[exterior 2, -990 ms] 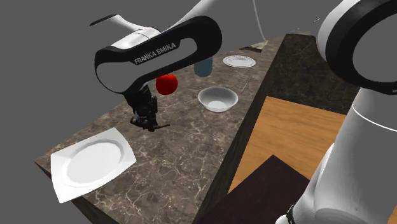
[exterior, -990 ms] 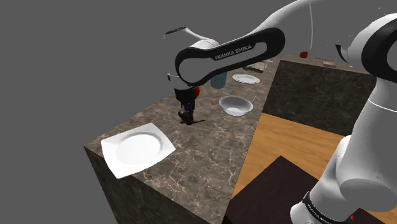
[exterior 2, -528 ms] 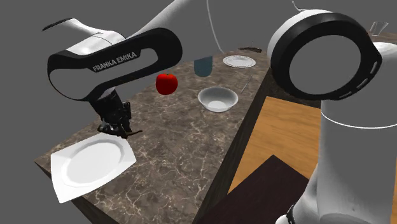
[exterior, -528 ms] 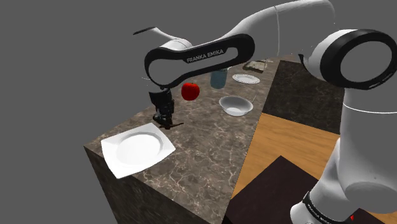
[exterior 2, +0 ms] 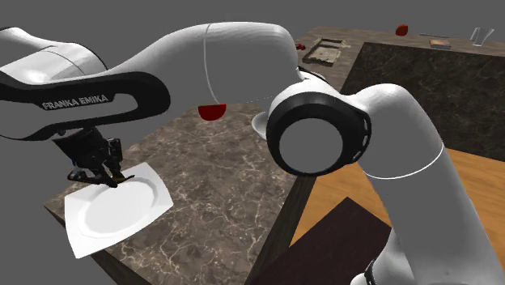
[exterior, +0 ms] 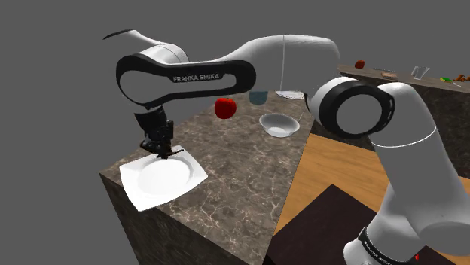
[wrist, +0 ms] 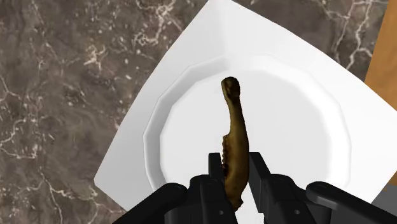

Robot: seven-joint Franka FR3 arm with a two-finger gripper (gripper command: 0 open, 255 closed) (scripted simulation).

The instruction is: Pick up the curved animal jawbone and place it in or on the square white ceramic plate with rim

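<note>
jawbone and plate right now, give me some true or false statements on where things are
1. The fingers clasp the jawbone. True.
2. The jawbone lies on the counter beside the plate. False: it is held in the fingers over the plate.
3. A red apple stands on the counter. True.
4. The bowl sits on the plate. False: it stands on the counter apart from the plate.
5. The plate is round. False: it is square, with a round well.
</note>
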